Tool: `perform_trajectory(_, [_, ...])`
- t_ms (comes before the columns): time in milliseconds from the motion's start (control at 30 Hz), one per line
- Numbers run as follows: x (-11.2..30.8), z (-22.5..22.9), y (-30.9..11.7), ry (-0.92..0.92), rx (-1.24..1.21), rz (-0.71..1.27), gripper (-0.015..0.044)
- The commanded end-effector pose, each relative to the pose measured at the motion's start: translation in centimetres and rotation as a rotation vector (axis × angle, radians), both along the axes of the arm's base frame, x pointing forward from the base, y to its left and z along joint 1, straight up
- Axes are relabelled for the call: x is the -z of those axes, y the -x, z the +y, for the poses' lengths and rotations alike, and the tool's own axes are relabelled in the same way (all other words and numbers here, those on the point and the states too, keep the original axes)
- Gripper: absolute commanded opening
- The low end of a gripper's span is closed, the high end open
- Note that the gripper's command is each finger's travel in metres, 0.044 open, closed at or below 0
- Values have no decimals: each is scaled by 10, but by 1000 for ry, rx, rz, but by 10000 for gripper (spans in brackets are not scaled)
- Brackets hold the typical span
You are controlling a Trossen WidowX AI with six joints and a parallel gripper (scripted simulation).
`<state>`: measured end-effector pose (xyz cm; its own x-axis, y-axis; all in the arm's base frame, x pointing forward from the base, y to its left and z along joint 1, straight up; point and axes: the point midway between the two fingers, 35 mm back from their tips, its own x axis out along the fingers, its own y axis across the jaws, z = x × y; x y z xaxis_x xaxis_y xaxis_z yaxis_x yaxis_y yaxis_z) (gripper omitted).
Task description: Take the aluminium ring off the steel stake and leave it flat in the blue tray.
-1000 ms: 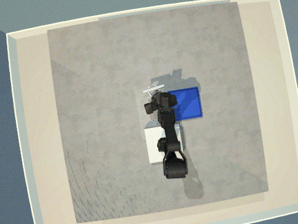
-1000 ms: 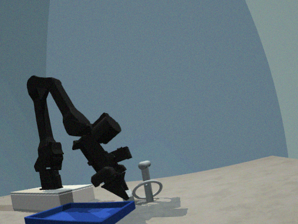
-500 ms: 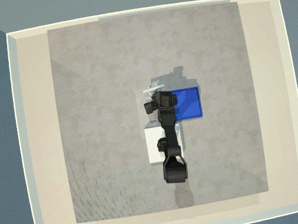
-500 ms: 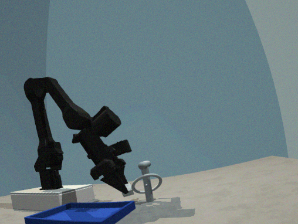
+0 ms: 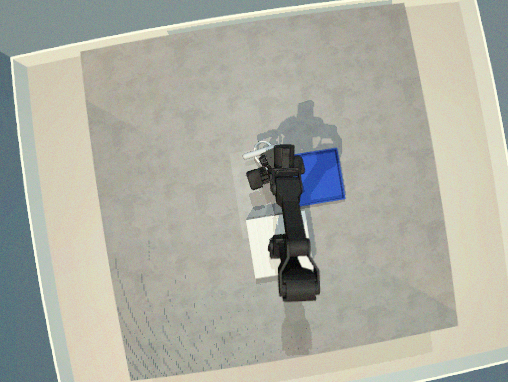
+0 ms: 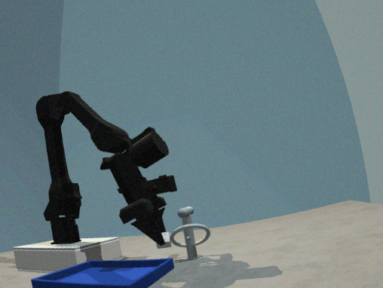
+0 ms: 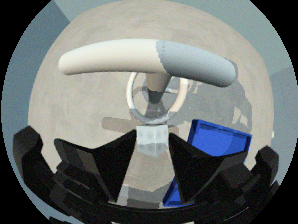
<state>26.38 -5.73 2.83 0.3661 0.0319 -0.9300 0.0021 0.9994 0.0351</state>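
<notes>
In the exterior view, the hand (image 6: 163,241) (image 7: 152,135), part-open, grips the raised ring's (image 5: 261,143) (image 6: 173,234) (image 7: 129,98) tab (image 6: 164,240) (image 7: 152,139); unthreading and tray placing remain.

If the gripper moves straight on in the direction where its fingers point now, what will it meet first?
Probably the table, near the foot of the stake; the exact depth is unclear.

The pale aluminium ring (image 5: 270,144) (image 6: 206,235) (image 7: 130,95) circles the steel stake (image 6: 191,249) (image 7: 156,82), raised; its square tab (image 6: 163,240) (image 7: 152,139) gripped
</notes>
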Motion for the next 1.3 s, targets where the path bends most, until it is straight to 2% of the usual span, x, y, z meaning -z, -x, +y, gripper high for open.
perform_trajectory(0, [-5,-3,-2,-4,-7,38,0])
perform_trajectory(433, [-18,-7,-4,-34,-15,163,0])
perform_trajectory(1267, [-30,-26,-3,-154,-28,162,0])
